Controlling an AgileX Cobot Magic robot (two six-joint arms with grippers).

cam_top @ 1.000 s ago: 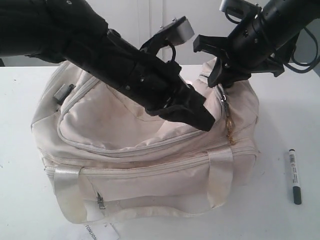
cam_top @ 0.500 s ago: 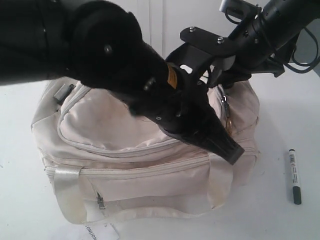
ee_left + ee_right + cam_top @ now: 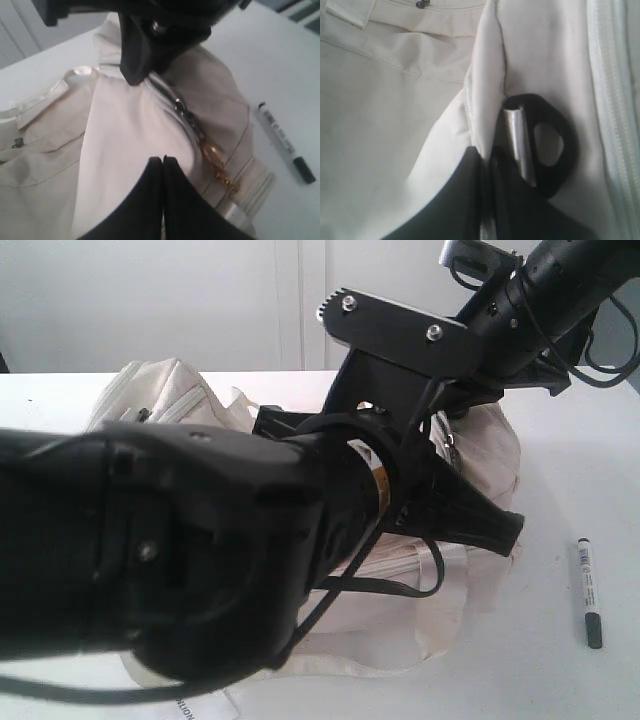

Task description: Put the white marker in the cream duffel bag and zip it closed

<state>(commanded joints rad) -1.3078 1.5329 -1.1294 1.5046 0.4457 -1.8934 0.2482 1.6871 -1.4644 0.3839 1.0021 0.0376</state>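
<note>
The cream duffel bag (image 3: pixel 490 455) sits mid-table, mostly hidden in the exterior view by my left arm. My left gripper (image 3: pixel 512 530) is shut and empty, and hovers facing the bag's right end (image 3: pixel 125 125). In its own wrist view that gripper (image 3: pixel 162 160) points over the fabric near the gold zip pull (image 3: pixel 214 157). My right gripper (image 3: pixel 487 155) is shut on a fold of the bag's fabric (image 3: pixel 485 75) beside a black strap ring (image 3: pixel 557 150). The white marker (image 3: pixel 589 592) lies on the table to the right of the bag, untouched (image 3: pixel 284 141).
The white table (image 3: pixel 580 440) extends to the right of the bag, around the marker. A white paper tag (image 3: pixel 200 705) pokes out at the bag's front edge. A pale wall stands behind. My left arm's bulk (image 3: pixel 180 550) fills the foreground.
My left arm has swung across the bag toward the right and front, and now blocks most of it. The right arm keeps its place and its grip at the bag's right end.
</note>
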